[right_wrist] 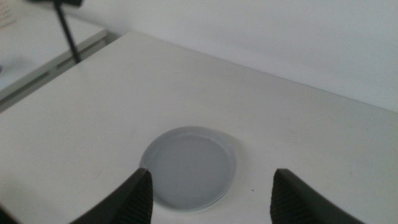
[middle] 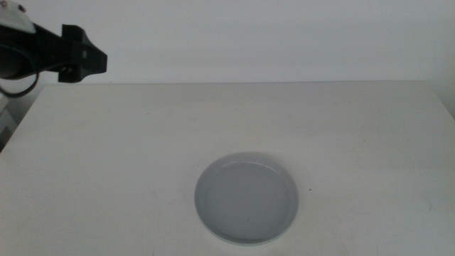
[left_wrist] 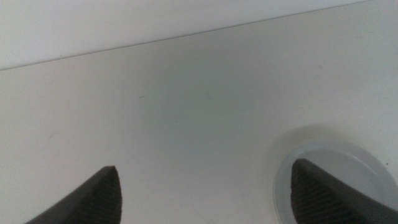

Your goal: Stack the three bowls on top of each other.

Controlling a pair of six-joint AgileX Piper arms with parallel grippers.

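A single shallow pale grey bowl [middle: 247, 198] with a low lighter rim sits on the white table, near its front middle. I cannot tell whether other bowls lie under it. My left gripper [middle: 98, 60] hangs high over the table's far left corner, well away from the bowl. In the left wrist view the left gripper [left_wrist: 205, 167] is open and empty, with the bowl [left_wrist: 354, 165] partly behind one jaw. My right gripper [right_wrist: 212, 172] is out of the middle view. It stands open and empty, held above the near side of the bowl [right_wrist: 189, 167].
The white table [middle: 142, 156] ends at a white wall at the back. The left arm's dark cable [right_wrist: 67, 34] shows over the far corner in the right wrist view. A lower surface [right_wrist: 25, 68] lies beyond the table's left edge.
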